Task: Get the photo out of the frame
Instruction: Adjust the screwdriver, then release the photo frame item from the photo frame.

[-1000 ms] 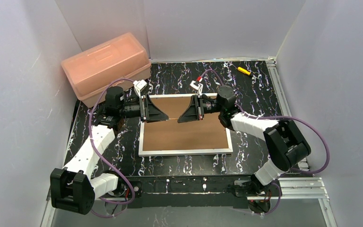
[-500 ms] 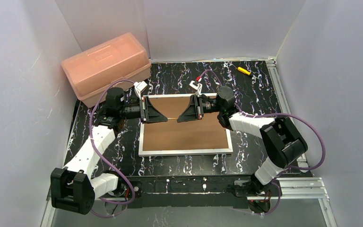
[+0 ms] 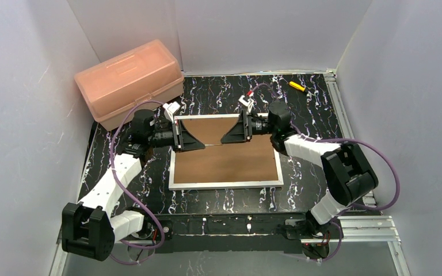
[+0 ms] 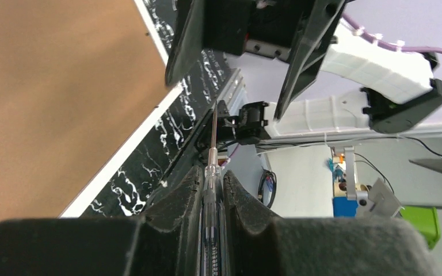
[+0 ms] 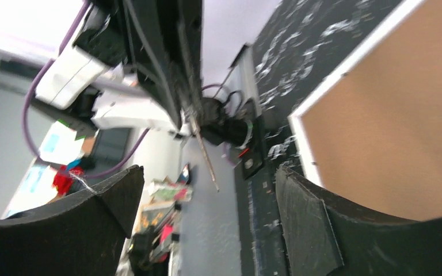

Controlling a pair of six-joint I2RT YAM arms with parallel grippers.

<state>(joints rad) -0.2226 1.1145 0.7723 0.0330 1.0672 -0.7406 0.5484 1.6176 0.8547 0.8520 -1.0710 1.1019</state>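
**A thin tool held over the frame**

The left fingers (image 4: 181, 198) pinch a thin metal tool (image 4: 214, 144) above the frame's middle, likely to pry the back loose. The right fingers (image 5: 316, 230) are spread wide and face its tip, having just let go of it. The frame (image 3: 230, 164) lies back-up on the surface (image 3: 322, 115), so the photo is hidden, probably inside.

frame (image 3: 225, 164) back matt brown fibreboard, fine grain; rim smooth white. surface (image 3: 305, 115) black with white veining, slight gloss. box (image 3: 128, 80) upper left translucent pink plastic, smooth. screwdriver (image 4: 213, 135) bare metal shaft, clear plastic handle. left claw (image 4: 212, 175) matt black plastic.
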